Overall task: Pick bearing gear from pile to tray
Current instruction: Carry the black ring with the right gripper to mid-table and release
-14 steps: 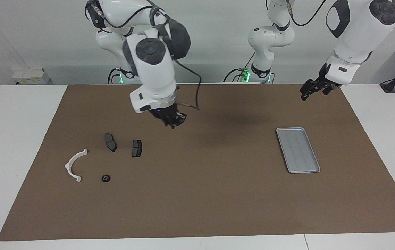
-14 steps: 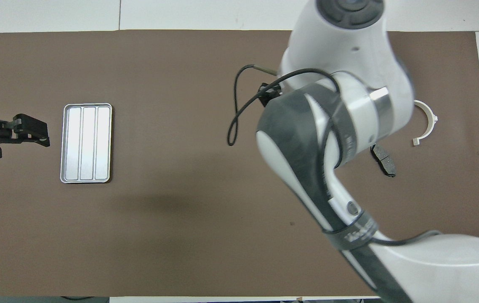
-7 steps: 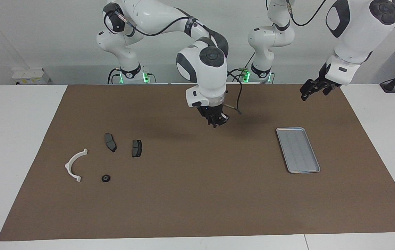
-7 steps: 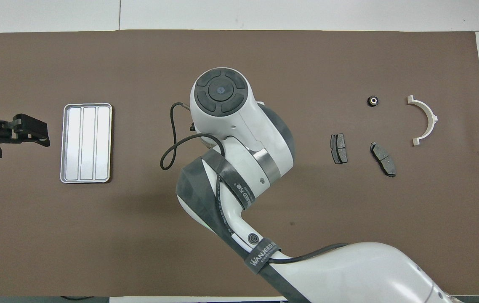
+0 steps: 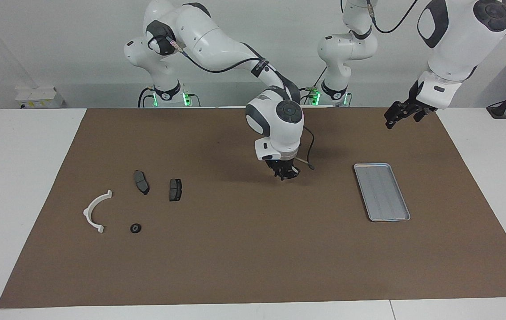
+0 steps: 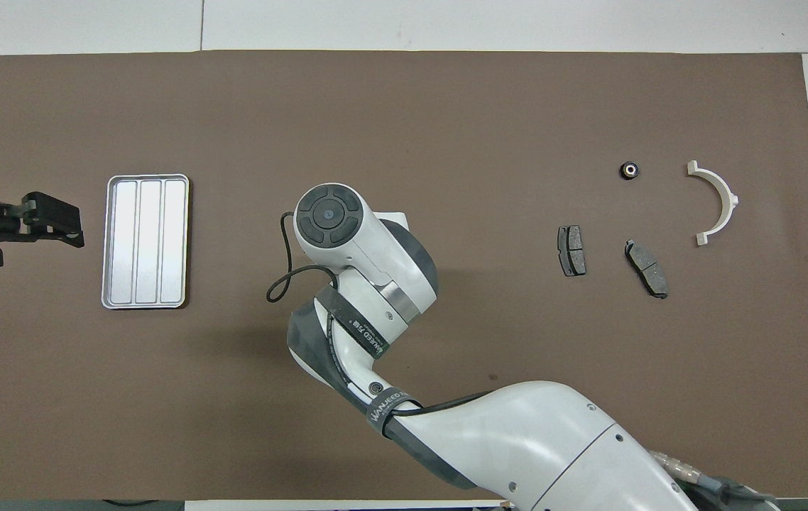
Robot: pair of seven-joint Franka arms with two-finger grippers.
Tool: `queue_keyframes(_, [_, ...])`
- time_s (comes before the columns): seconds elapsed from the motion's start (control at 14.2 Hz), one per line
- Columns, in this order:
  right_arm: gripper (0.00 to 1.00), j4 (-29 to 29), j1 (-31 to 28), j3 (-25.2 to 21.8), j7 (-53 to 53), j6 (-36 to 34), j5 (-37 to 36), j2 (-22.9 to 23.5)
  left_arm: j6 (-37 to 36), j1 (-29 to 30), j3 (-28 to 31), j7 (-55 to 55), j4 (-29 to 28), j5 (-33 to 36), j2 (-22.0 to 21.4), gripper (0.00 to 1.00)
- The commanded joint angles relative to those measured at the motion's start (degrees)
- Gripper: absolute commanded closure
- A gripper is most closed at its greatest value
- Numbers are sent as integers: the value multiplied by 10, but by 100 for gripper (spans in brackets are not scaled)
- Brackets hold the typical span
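The pile lies toward the right arm's end of the mat: a white half-ring bracket (image 5: 87, 209) (image 6: 727, 195), two dark brake-pad pieces (image 5: 141, 182) (image 5: 175, 190) (image 6: 571, 250) (image 6: 647, 267), and a small black round bearing gear (image 5: 135, 228) (image 6: 630, 169). The silver tray (image 5: 371, 165) (image 6: 147, 177) sits toward the left arm's end with nothing showing in it. My right gripper (image 5: 287, 174) hangs shut, low over bare mat between pile and tray; I cannot tell whether its tips pinch anything. In the overhead view its own wrist hides it. My left gripper (image 5: 397, 116) (image 6: 49, 220) waits open beside the tray.
A brown mat (image 5: 253, 266) covers most of the white table. The right arm's cable loop (image 6: 277, 284) hangs beside its wrist. The right arm's forearm crosses the mat's near part in the overhead view.
The right gripper has swung from beside the pile toward the tray and come down closer to the mat, staying shut. The left arm and the parts have not moved.
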Motion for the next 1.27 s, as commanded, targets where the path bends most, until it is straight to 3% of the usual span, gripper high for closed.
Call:
queue_keyframes(0.0, [100, -42, 0, 0, 12, 40, -19, -12, -6, 4, -3, 4, -7, -6, -12, 0])
queue_keyframes(0.42, [100, -68, 1, 0, 12, 60, -23, -13, -6, 4, -3, 3, -7, -6, -12, 0])
queue_keyframes(0.49, [84, -63, 0, 0, 12, 53, -22, -14, -7, 4, -3, 4, -7, -6, -12, 0])
queue_keyframes(0.56, [28, -56, 0, -1, 13, 35, -21, -15, -6, 4, -3, 3, -7, -6, -12, 0])
queue_keyframes(0.64, [0, -40, 0, -1, 13, 5, -21, -14, -7, 4, -3, 4, -7, -6, -12, 0])
queue_keyframes(0.92, [0, 71, -56, -3, -29, -126, -19, -23, -6, 4, -3, 3, -7, -6, -12, 0])
queue_keyframes(1.06, [0, 80, -108, -1, -154, -177, -13, -65, -7, 4, -3, 4, -7, -6, -12, 0])
queue_keyframes(1.2, [0, 79, -171, -2, -359, -234, -13, -109, -7, 4, -3, 4, -7, -6, -12, 0])
